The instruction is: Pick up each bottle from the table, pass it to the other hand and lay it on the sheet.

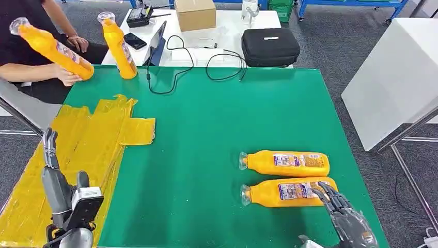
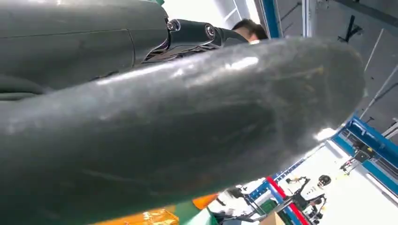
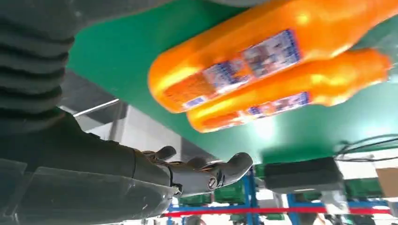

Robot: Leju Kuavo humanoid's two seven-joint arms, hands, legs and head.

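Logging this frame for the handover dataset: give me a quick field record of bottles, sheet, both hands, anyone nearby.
bottles lying on table: two orange bottles, side by side, caps toward the sheet; near bottle, far bottle
other bottles: one standing at the far table edge; one tilted bottle held by a person
sheet: yellow sheet on the left of the green table, no bottle on it
right hand: open, fingertips at the near bottle's base, not gripping
left hand: open, raised over the sheet, holding nothing
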